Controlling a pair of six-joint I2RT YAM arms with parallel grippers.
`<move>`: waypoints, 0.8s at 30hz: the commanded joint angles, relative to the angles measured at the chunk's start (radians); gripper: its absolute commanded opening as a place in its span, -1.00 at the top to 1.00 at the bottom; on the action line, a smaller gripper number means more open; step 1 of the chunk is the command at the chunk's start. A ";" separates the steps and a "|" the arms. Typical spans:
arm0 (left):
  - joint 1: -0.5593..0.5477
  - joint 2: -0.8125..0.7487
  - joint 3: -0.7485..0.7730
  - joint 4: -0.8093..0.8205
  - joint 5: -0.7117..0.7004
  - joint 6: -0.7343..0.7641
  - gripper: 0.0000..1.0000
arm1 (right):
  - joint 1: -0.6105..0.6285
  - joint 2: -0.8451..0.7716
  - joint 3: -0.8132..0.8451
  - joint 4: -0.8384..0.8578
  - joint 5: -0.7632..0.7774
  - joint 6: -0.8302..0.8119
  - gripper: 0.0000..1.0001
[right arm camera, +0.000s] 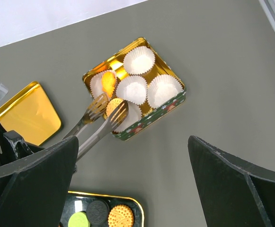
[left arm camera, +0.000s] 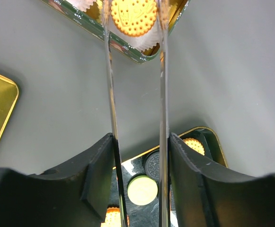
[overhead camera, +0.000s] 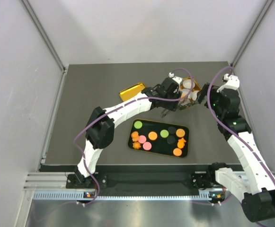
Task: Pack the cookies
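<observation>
My left gripper (overhead camera: 171, 94) (left arm camera: 141, 142) is shut on metal tongs (right arm camera: 97, 118). The tong tips pinch a round orange cookie (left arm camera: 133, 16) (right arm camera: 113, 106) over a white paper cup in the gold tin (right arm camera: 151, 116) (overhead camera: 192, 86). Another orange cookie (right arm camera: 108, 81) stands in a cup at the tin's far left. The remaining cookies, orange, pink, green and black, lie on the black tray (overhead camera: 136, 145), among them a green one (left arm camera: 142, 189). My right gripper (overhead camera: 204, 98) (right arm camera: 132, 142) is open and empty, just right of the tin.
The tin's gold lid (overhead camera: 131, 91) (right arm camera: 28, 113) lies on the table left of the tin. Three paper cups (right arm camera: 138, 60) in the tin hold nothing. The black tray (right arm camera: 139, 208) sits between the tin and the arm bases. Grey walls enclose the table.
</observation>
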 commanded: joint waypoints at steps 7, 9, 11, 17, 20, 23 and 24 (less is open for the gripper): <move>-0.004 -0.046 0.050 0.020 -0.004 0.009 -0.07 | -0.013 -0.023 0.016 0.022 0.011 -0.009 -0.99; -0.004 -0.045 0.053 0.019 -0.002 0.009 -0.07 | -0.013 -0.023 0.016 0.023 0.011 -0.009 -0.99; -0.006 -0.051 0.055 0.019 0.000 0.009 -0.07 | -0.013 -0.025 0.016 0.022 0.014 -0.009 -0.99; -0.012 -0.109 0.050 0.007 0.021 0.001 -0.04 | -0.013 -0.020 0.016 0.022 0.013 -0.009 -0.99; -0.018 -0.159 0.027 -0.015 0.029 -0.009 -0.03 | -0.013 -0.015 0.016 0.023 0.013 -0.009 -0.99; -0.021 -0.219 -0.019 -0.032 0.027 -0.019 -0.02 | -0.013 -0.018 0.016 0.023 0.011 -0.009 -0.99; -0.023 -0.257 -0.052 -0.041 0.026 -0.023 -0.01 | -0.014 -0.017 0.016 0.023 0.011 -0.011 -0.99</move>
